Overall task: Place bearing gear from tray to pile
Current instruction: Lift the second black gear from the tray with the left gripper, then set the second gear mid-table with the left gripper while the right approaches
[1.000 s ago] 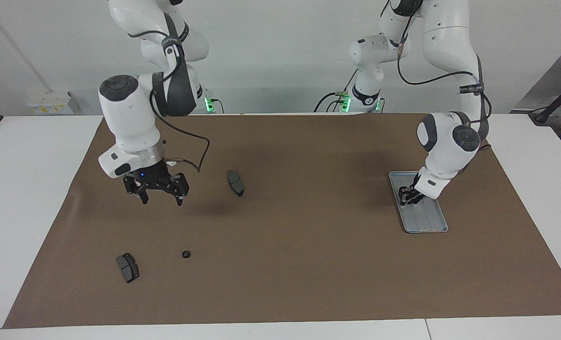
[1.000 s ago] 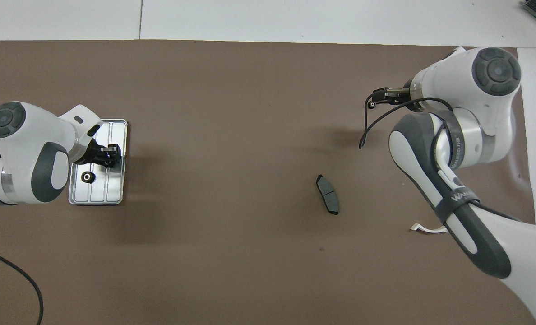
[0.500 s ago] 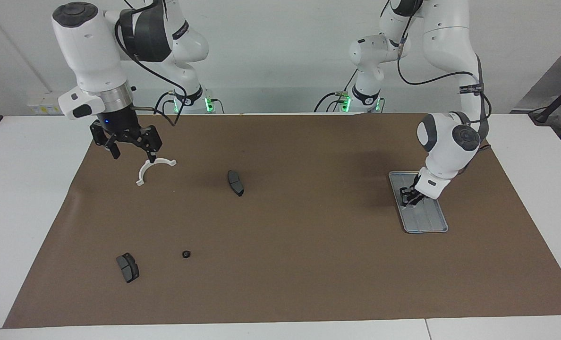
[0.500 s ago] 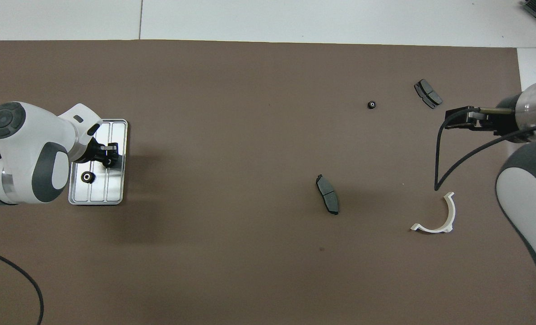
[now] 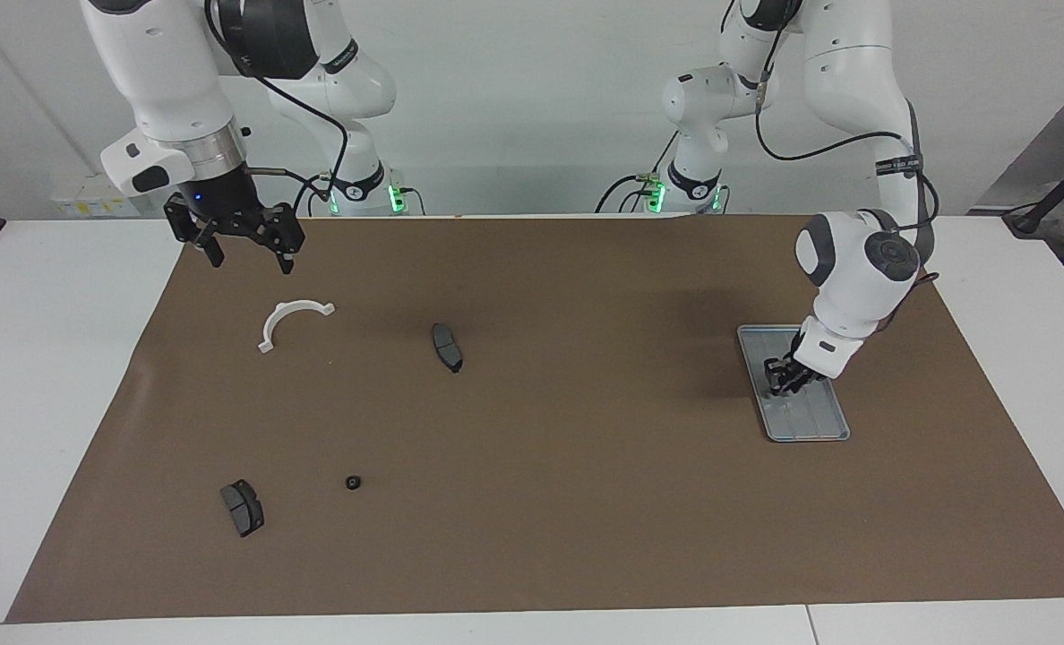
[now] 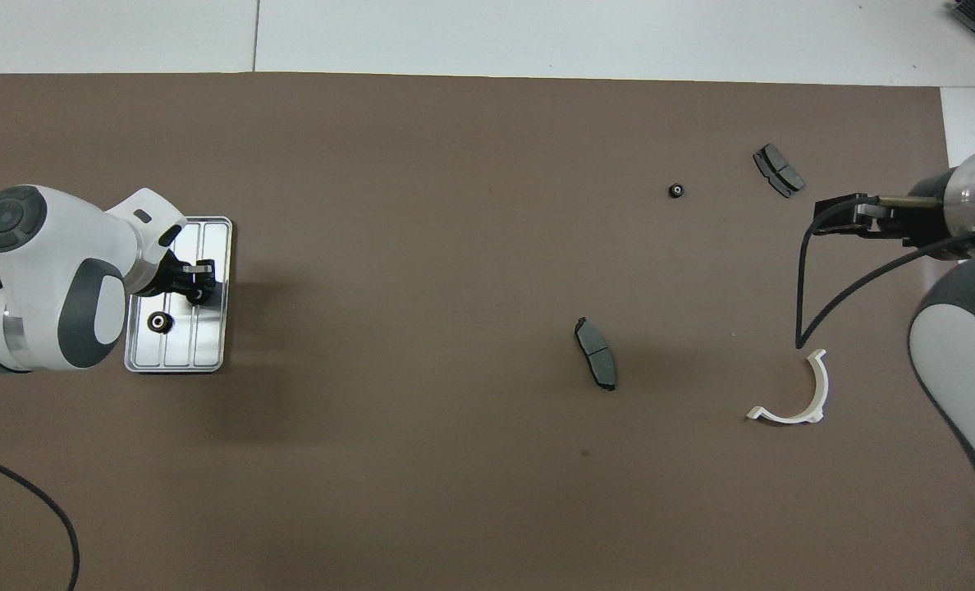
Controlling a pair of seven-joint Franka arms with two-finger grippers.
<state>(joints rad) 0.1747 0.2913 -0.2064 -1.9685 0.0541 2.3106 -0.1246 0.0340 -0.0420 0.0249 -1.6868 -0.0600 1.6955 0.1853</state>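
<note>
Noted brown mat [image 6: 455, 246] on white table [image 6: 537, 33], white wall [image 5: 514, 107]. Logged tray [image 6: 211, 345] long axis 12–6 o'clock overhead, gear [image 6: 157, 322] inside. Found left gripper [image 5: 781, 381] low in tray, grip unreadable. Saw right gripper [image 5: 247, 255] spread wide, empty, over mat edge.

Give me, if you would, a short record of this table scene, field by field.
tray: on the mat at the left arm's end
gear in tray: lying flat, not lifted
left gripper: down inside the tray
right gripper: open, empty, raised over the mat near the bracket
bracket: white half-ring, at the right arm's end
first pad: nearer the mat's middle
second pad: farthest from the robots
loose gear: on the mat beside the second pad, not touching it
</note>
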